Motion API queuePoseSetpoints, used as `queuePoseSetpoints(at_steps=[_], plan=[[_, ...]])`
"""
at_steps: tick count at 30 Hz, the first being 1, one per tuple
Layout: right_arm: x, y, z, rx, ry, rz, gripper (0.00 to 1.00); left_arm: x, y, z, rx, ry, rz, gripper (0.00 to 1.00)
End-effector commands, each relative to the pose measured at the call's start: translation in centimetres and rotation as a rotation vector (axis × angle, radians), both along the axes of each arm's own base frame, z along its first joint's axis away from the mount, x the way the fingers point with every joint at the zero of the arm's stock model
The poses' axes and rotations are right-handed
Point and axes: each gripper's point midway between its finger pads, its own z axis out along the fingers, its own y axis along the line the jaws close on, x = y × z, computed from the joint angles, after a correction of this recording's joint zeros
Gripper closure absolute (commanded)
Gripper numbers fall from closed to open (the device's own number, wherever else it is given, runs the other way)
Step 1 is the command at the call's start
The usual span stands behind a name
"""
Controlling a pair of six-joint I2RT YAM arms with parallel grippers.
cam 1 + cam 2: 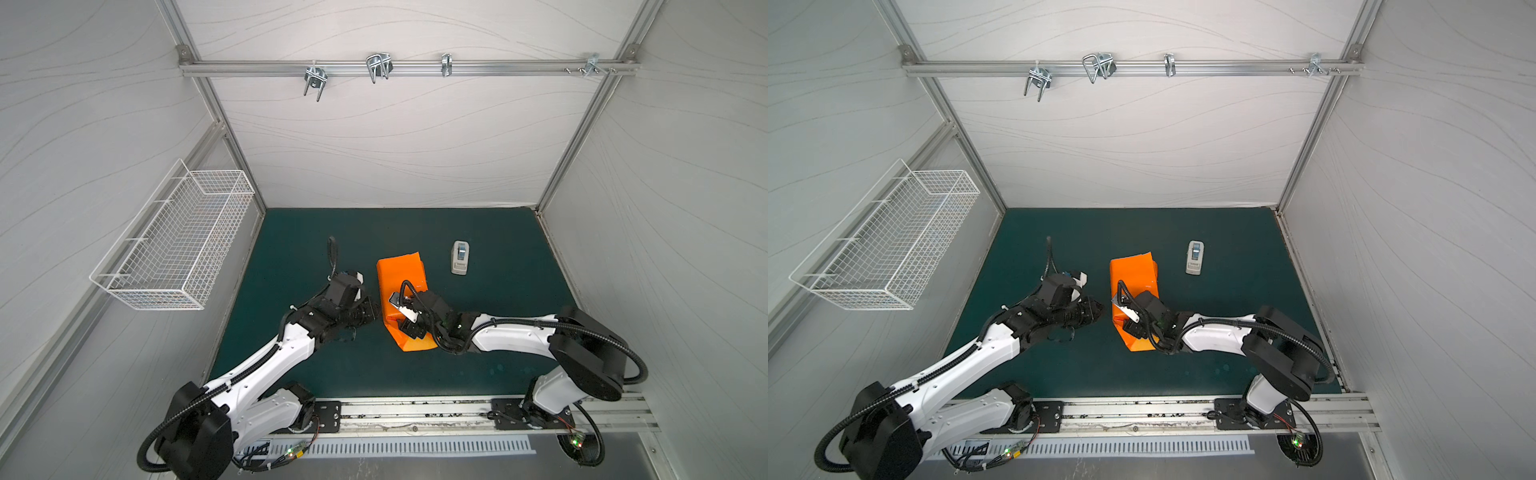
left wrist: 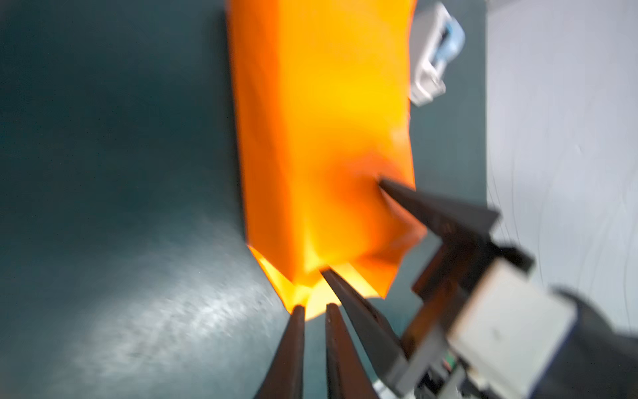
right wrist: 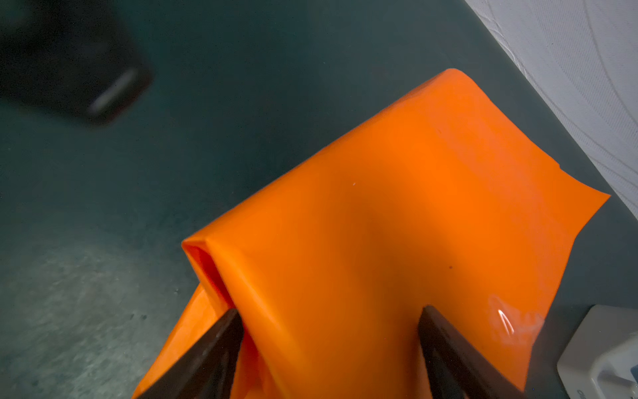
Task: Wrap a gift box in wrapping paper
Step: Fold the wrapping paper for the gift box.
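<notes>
dark-green mat (image 1: 498, 332), grey-panelled booth, white wire basket (image 1: 174, 249) on wall | creased orange wrapping paper (image 1: 401, 274) mid-mat | right gripper (image 3: 331, 312) clamps it wide | left gripper (image 2: 312, 307): narrow gap at paper's end, wrist view only

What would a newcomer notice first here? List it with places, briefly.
The bright orange wrapping paper, folded into a bundle mid-mat, stands out against the dark green mat. The right pincer clamps it from both sides, while the left pincer, jaws narrowly parted, points at its open end flap. A small white tape dispenser sits apart, nearer the back wall.
</notes>
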Motion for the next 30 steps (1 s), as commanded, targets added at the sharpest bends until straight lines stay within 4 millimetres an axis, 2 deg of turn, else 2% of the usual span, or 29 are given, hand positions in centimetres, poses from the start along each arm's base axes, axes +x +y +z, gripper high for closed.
queuePoseSetpoints(at_steps=[1, 3, 6, 10, 14, 16, 18, 20, 23, 27, 30], plan=[[-3.2, -1.1, -4.0, -0.102, 0.145, 0.057, 0.19, -0.1, -1.1, 0.2, 0.087, 0.013, -0.209, 0.83], [-3.2, -1.0, -3.8, -0.099, 0.146, 0.06, 0.19, 0.0, -1.7, -0.2, 0.117, 0.026, -0.283, 0.76], [-3.2, -1.0, -3.9, -0.105, 0.146, 0.064, 0.19, 0.1, -1.0, -0.9, 0.173, 0.016, -0.302, 0.58], [-3.4, -1.0, -3.9, -0.104, 0.15, 0.069, 0.19, 0.0, 1.0, -0.1, 0.264, 0.011, -0.239, 0.52], [-3.6, -0.7, -3.8, -0.095, 0.155, 0.08, 0.19, -1.1, 2.1, -0.5, 0.281, 0.015, -0.18, 0.51], [-3.7, -0.5, -3.5, -0.089, 0.153, 0.084, 0.19, -1.0, 0.9, -0.1, 0.215, -0.026, -0.186, 0.51], [-3.8, -0.3, -3.2, -0.079, 0.155, 0.085, 0.19, -0.2, 0.6, 0.1, 0.266, -0.079, -0.191, 0.5], [-3.7, 0.0, -2.5, -0.063, 0.158, 0.079, 0.19, 1.5, 0.1, 0.5, 0.318, -0.11, -0.201, 0.51], [-3.6, 0.1, -2.1, -0.057, 0.165, 0.068, 0.19, 3.8, -1.8, 1.4, 0.324, -0.133, -0.253, 0.55], [-3.6, -0.1, -1.3, -0.035, 0.162, 0.057, 0.19, 6.9, -5.3, 2.8, 0.205, -0.117, -0.327, 0.61], [-3.7, -0.5, -0.7, -0.013, 0.177, 0.029, 0.19, 8.4, -7.1, 1.8, 0.122, -0.042, -0.352, 0.7]])
